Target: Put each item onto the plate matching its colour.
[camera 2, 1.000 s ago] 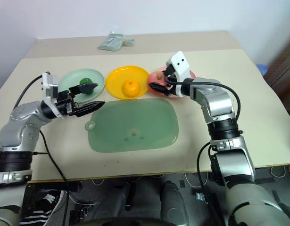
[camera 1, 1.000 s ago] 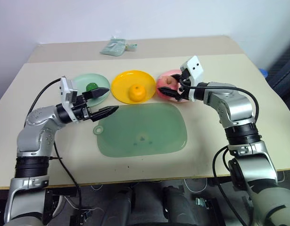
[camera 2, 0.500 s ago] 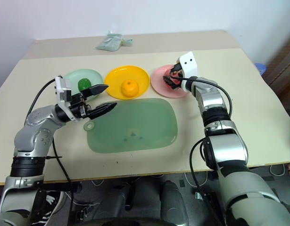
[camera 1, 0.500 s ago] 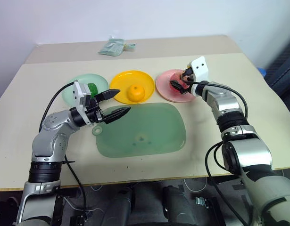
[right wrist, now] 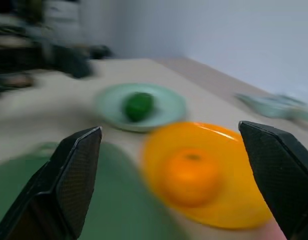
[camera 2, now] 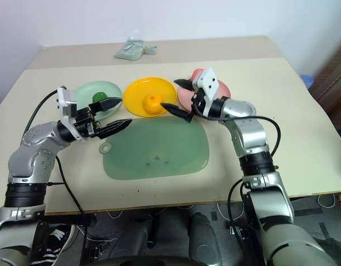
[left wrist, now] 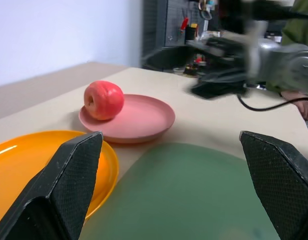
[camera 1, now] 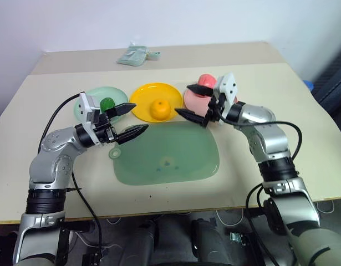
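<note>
The right end effector (camera 1: 193,102) now stands with its two black fingers spread wide and empty, drawn back from the shallow pink plastic plate (left wrist: 143,120) toward the middle of the beige surface (camera 1: 281,111); a second ago it was closed around the pinkish-red apple with stem (left wrist: 103,99) over that plate. The apple now sits free on the pink plate, near its rim, tipped on its side. That release appears to finish the sorting: the glossy round orange (camera 1: 159,106) lies on the yellow round plate (camera 1: 142,97), and the small dark green bumpy fruit (camera 1: 107,103) lies on the mint green round plate (camera 1: 87,102). The left end effector (camera 1: 127,118) hovers with fingers wide and holding nothing, just beside the green plate, much where it was. The large translucent green cutting mat (camera 1: 170,155) carries no fruit.
</note>
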